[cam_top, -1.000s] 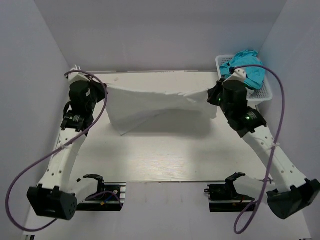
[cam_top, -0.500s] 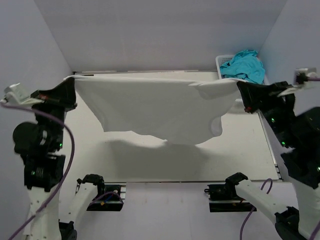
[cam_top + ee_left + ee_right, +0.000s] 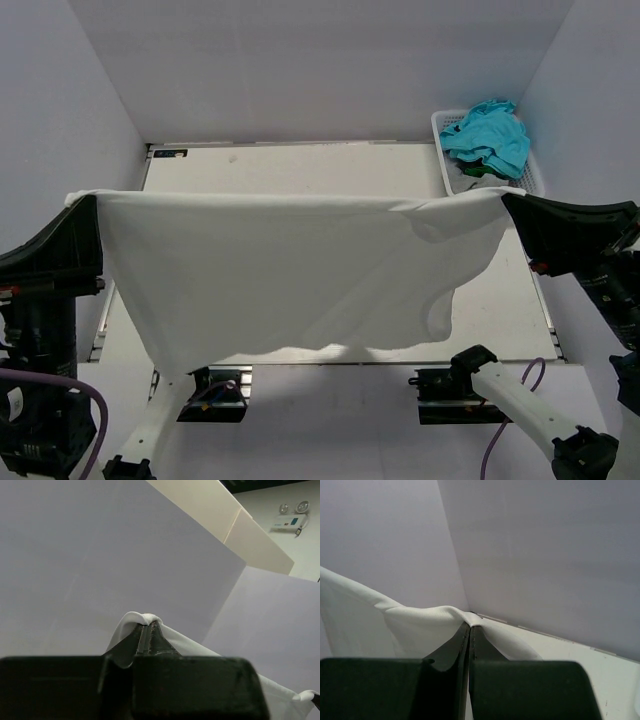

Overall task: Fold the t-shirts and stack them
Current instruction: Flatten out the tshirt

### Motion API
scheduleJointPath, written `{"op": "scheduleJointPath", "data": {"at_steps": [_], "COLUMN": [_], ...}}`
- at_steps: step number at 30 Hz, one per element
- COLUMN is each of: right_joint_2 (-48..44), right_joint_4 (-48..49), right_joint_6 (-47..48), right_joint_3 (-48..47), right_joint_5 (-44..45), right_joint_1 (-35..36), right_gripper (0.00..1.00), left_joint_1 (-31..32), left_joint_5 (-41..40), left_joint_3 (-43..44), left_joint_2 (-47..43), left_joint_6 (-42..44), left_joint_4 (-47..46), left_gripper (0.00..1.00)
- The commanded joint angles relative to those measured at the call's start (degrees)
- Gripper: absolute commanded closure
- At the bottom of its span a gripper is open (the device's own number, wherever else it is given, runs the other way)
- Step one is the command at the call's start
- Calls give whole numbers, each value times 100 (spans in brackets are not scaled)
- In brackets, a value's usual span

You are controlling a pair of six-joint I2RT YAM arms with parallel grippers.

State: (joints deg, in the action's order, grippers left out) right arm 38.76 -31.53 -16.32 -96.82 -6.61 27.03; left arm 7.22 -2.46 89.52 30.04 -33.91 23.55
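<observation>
A plain white t-shirt (image 3: 290, 270) hangs spread wide in the air above the table, stretched between both grippers. My left gripper (image 3: 82, 205) is shut on its left corner, raised high at the left. My right gripper (image 3: 508, 198) is shut on its right corner, raised high at the right. In the left wrist view the jaws are closed with white cloth (image 3: 131, 625) draped over the tips (image 3: 149, 625). In the right wrist view the closed tips (image 3: 470, 626) pinch the white cloth (image 3: 420, 622). A teal t-shirt (image 3: 490, 135) lies bunched in the basket.
A white mesh basket (image 3: 532, 178) stands at the table's back right corner with the teal cloth in it. The pale table (image 3: 300, 170) shows behind the hanging shirt. Purple-grey walls (image 3: 320, 70) close in the back and both sides.
Both arms have risen and swung toward the near edge, lifting the white t-shirt higher. The shirt was already stretched between the grippers and now hangs higher.
</observation>
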Motion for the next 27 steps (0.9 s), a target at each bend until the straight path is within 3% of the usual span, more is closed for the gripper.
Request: {"op": "scheduleJointPath", "data": {"at_steps": [1, 6, 7, 11, 16, 17, 19, 21, 24, 25, 26, 27], "right_joint_2": [96, 421, 700, 1440, 2775, 3438, 3969, 5199, 6883, 7517, 7801, 8292], "right_joint_4": [382, 929, 955, 1412, 1895, 1974, 2089, 1985, 1556, 1458, 1387, 1325], "right_joint_6": [58, 41, 6, -161, -214, -214, -240, -284, -276, -276, -310, -302], "right_joint_3": [110, 909, 980, 1674, 2140, 2132, 1940, 1493, 210, -707, -994, -1249], "right_joint_5": [-7, 634, 1461, 2696, 2929, 2911, 2824, 2806, 2727, 2692, 2657, 2447], "right_joint_1": [-22, -13, -13, -22, -57, -83, -136, -233, -399, -409, -530, -567], "right_gripper": [100, 100, 100, 100, 100, 100, 100, 100, 100, 100, 98, 84], "left_joint_1": [-46, -46, -46, -46, -46, -46, -46, -46, -98, -98, -98, -177], "left_joint_5": [79, -202, -263, -448, -1194, -1361, -1854, -1977, -2039, -2091, -2092, -2170], "left_joint_3": [57, -355, -452, -1442, -2297, -2498, -2771, -2773, -2265, -1811, -1510, -768], "left_joint_2": [265, 721, 940, 1502, 2487, 2689, 3407, 4076, 5833, 6281, 6712, 7517], "left_joint_6": [17, -194, -195, -484, -853, -854, -802, -801, -810, -810, -810, -932], "left_joint_4": [395, 466, 466, 45, -253, -341, -822, -1123, -1283, -1283, -1170, -934], "left_gripper": [100, 100, 100, 100, 100, 100, 100, 100, 100, 100, 98, 86]}}
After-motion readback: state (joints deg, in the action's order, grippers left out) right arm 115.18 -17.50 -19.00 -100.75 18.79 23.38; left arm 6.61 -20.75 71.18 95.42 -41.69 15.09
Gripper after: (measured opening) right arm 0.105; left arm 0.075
